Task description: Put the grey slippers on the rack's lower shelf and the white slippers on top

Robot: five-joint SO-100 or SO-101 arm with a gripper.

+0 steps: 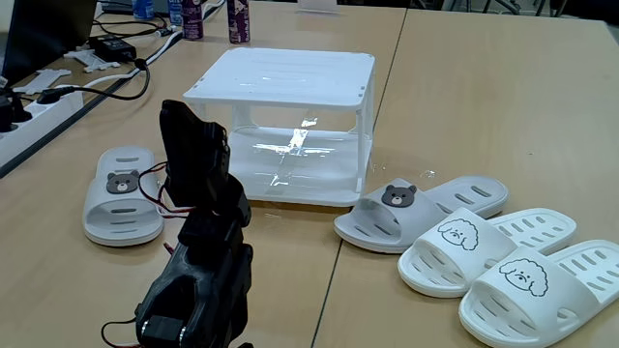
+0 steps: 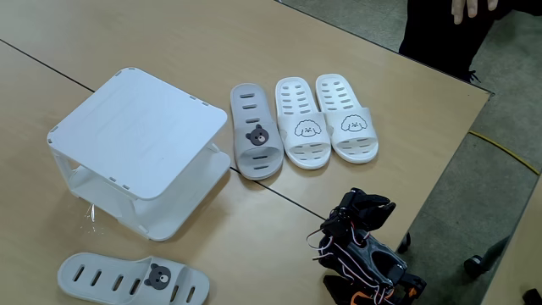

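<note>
end effector (image 1: 198, 145) folded, nothing in it — jaw state unclear | rack (image 1: 290, 77) just behind it, lower shelf (image 1: 319, 179) empty, glossy | grey slippers (image 1: 124, 193) split either side; white slippers (image 2: 326, 123) far side, soft slotted rubber | risk: slipper toe snagging thin posts — tipping light plastic rack on tabletop (image 1: 484, 106)

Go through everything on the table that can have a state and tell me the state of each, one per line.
Rack: upright, both shelves bare.
Lower shelf: nothing on it.
Grey slipper by the white pair: on the table, sole down, beside the rack.
Other grey slipper: on the table, apart, on the rack's far side.
White slippers: side by side on the table, sole down.
Gripper: holding nothing; fingers' spread unclear.
</note>
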